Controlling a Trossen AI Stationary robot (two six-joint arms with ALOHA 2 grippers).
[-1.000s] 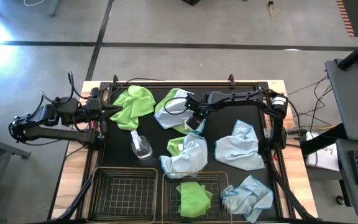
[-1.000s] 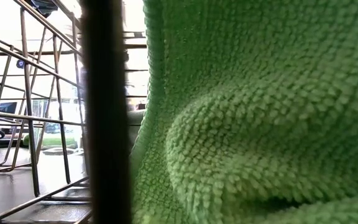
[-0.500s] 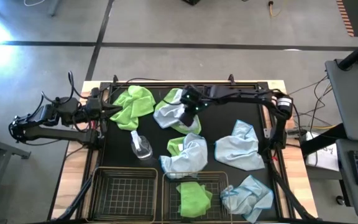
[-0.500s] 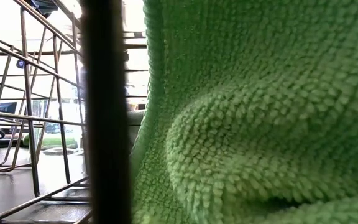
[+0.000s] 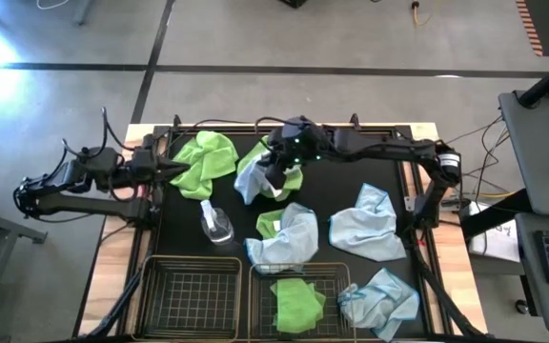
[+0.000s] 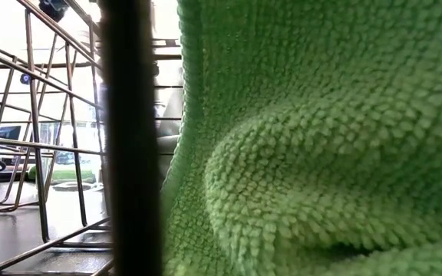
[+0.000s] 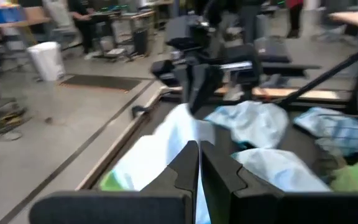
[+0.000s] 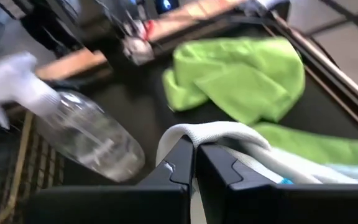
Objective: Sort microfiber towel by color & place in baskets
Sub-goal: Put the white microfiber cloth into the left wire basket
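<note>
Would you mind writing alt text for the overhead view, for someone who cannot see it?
From above, the right gripper is shut on a pale blue towel at the far side of a black table strewn with green and blue towels. The left gripper waits shut at the left edge. Of two wire baskets, the right basket holds a green towel.

The right arm reaches from its base at the table's (image 5: 417, 143) right side across the far edge, stretched nearly straight toward the far middle. Its right tool (image 5: 273, 174) points down near the table's far centre, its two dark fingers (image 8: 182, 163) pressed together on a fold of pale blue towel (image 5: 253, 176). The left arm lies folded low beyond the table's left edge, its left tool (image 5: 165, 168) just over that edge, fingers (image 7: 188, 168) closed on nothing.
</note>
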